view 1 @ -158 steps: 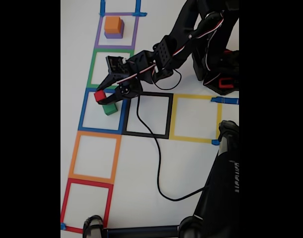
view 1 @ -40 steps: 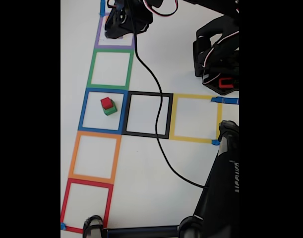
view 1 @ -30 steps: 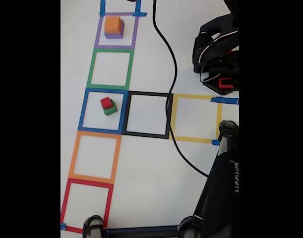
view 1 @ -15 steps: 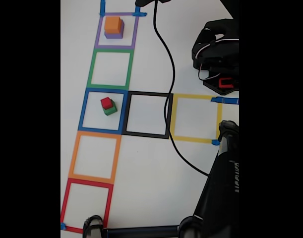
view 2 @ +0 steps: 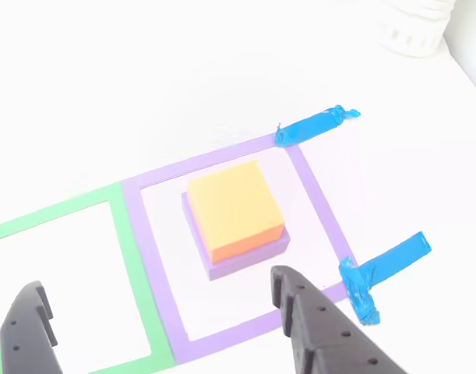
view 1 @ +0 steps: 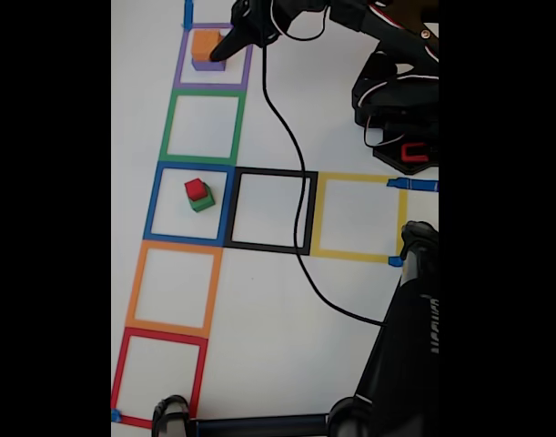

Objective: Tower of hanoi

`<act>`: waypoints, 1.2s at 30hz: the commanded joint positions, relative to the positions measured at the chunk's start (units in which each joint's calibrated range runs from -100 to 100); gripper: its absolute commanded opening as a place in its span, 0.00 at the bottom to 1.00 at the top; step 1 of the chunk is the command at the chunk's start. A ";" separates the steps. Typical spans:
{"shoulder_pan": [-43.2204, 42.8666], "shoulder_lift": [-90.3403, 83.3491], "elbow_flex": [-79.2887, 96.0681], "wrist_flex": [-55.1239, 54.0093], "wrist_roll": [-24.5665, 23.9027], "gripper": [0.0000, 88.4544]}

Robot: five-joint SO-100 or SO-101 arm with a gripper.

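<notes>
An orange cube sits on a wider purple block inside the purple tape square at the top of the fixed view. My gripper hovers just right of and above this stack, open. In the other view its two dark fingers stand wide apart near the bottom edge, with nothing between them. A small red cube rests on a green cube in the blue square.
Tape squares run down the white table: purple, green, blue, orange, red, with black and yellow to the right of blue. A black cable trails across the black square. The arm base stands at right; a black stand at bottom right.
The arm has come back down into view from the top edge and its gripper now reaches the orange cube's side. The cable has swung left. Both stacks stay put.
</notes>
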 commanded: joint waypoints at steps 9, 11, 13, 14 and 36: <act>1.94 11.06 16.89 -44.97 0.00 0.46; 2.33 12.76 19.17 -51.37 0.00 0.47; 3.09 14.13 20.44 -55.91 0.00 0.48; 3.57 14.78 21.17 -58.09 0.00 0.49; 10.57 42.47 18.53 -87.24 0.00 0.60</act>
